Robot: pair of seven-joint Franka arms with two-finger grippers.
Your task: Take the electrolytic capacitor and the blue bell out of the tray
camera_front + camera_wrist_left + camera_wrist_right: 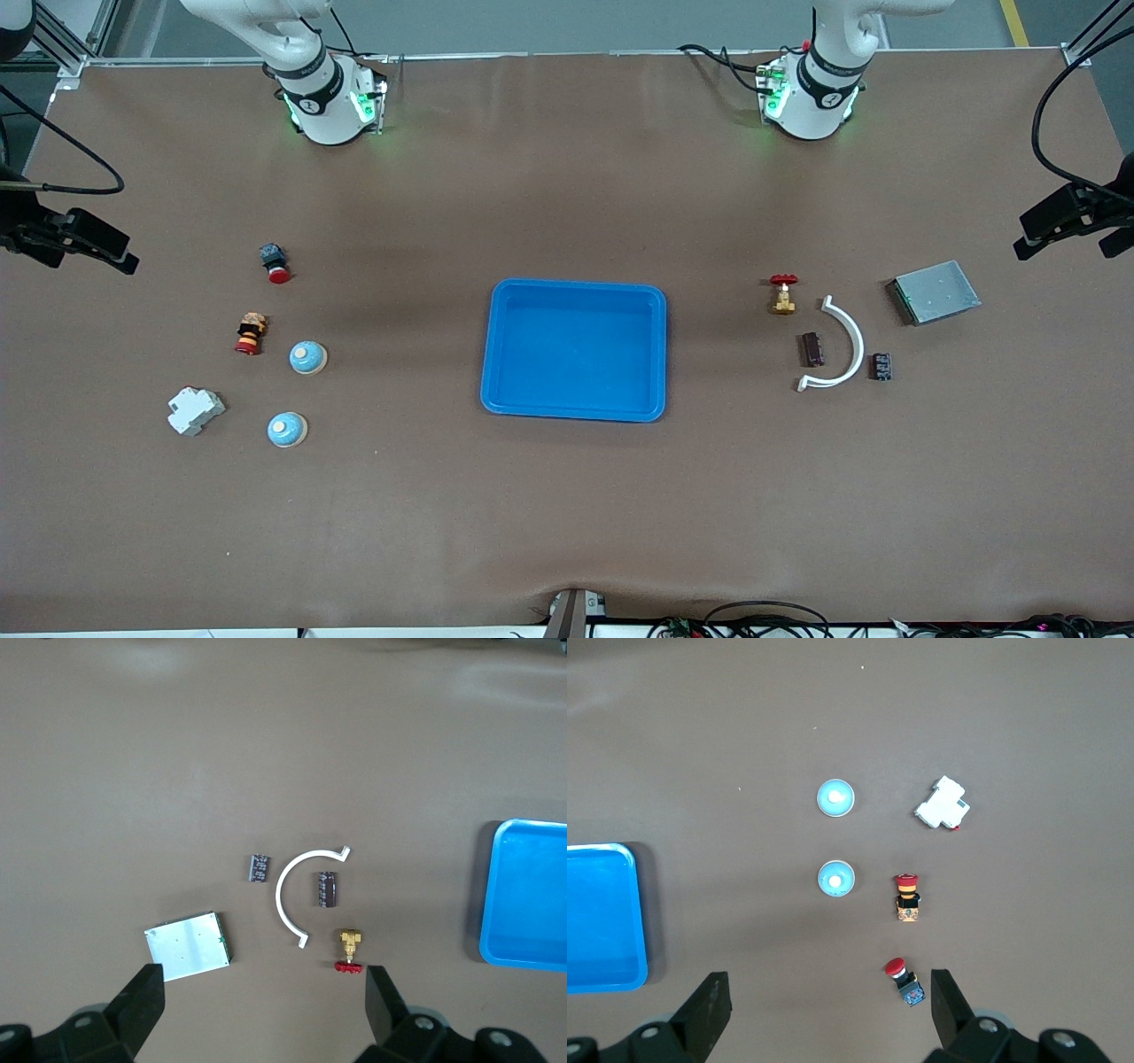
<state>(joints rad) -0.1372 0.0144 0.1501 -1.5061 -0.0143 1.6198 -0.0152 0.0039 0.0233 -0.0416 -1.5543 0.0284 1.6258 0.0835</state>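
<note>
Starting nearest the camera: nearer bell (pixel 287 430) at eight o'clock from the blue tray (pixel 574 290), white breaker (pixel 196 410) beside it toward the right arm's end. Next back, second bell (pixel 308 357) at nine o'clock, striped push-button (pixel 250 334) alongside. Over at three o'clock, brown capacitor (pixel 811 348) lying inside the curve of a white arc (pixel 849 330), black capacitor (pixel 880 366) just outside it. Farther on, brass valve (pixel 783 294) at two o'clock, grey metal box (pixel 935 291) toward the left arm's end, red-capped switch (pixel 275 262) at ten o'clock. Up high, left gripper (pixel 263 972) over the capacitors, jaws spread wide, empty; right gripper (pixel 828 976) over the bells, jaws wide apart too, holding nothing.
</note>
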